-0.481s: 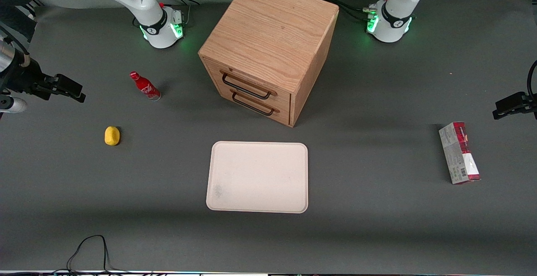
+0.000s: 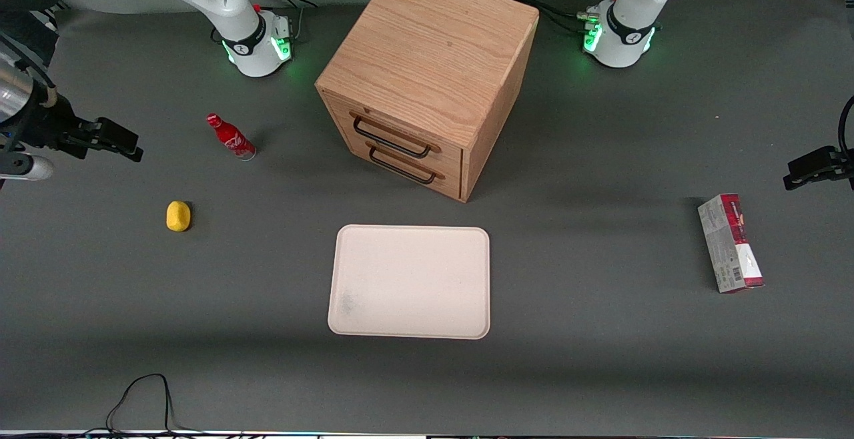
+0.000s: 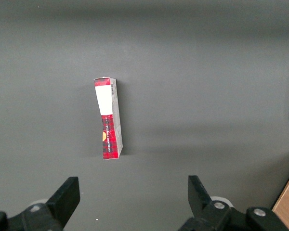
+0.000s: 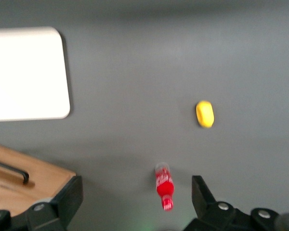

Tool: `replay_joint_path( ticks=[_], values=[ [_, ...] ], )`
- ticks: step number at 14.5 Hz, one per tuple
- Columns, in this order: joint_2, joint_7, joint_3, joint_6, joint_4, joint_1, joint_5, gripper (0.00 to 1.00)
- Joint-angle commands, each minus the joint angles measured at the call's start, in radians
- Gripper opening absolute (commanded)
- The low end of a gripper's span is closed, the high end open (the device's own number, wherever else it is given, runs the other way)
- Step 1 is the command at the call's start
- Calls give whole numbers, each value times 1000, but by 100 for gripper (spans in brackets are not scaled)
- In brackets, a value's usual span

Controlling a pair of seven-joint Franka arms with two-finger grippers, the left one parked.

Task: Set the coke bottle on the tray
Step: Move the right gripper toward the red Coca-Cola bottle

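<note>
The right arm's black gripper (image 2: 123,145) hangs above the dark grey desk (image 2: 600,372) at the working arm's end, holding nothing, its fingers (image 4: 67,197) spread wide in the right wrist view. Since half a second ago it has shifted slightly toward the bottle.

The small slim red coke bottle (image 2: 231,137), with red cap and clear base, stands upright on the desk, well apart from the gripper. White script runs along its body, too small to read letter by letter. In the wrist view the bottle (image 4: 164,188) lies between the spread fingers, seen from above. It has not moved since the earlier frame.

The small yellow rounded lump (image 2: 178,216) sits nearer the front camera than the bottle.

The oak drawer cabinet with two black handles (image 2: 427,79) stands mid-desk. In front of it lies the large flat cream tray with rounded corners (image 2: 410,281), bare but for a faint grey smudge, well apart from the bottle.

Toward the parked arm's end lies a red-and-grey rectangular carton (image 2: 730,243); its print is unreadable.
</note>
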Motion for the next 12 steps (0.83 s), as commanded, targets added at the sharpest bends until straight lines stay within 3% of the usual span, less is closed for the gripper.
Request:
replay_joint_path(
  ticks=[1, 6, 12],
  values=[
    [-98, -14, 17, 36, -183, -26, -8, 100],
    [-397, -54, 7, 339, -715, -33, -40, 100],
    [-498, -54, -15, 648, -1081, -32, -83, 100]
  ],
)
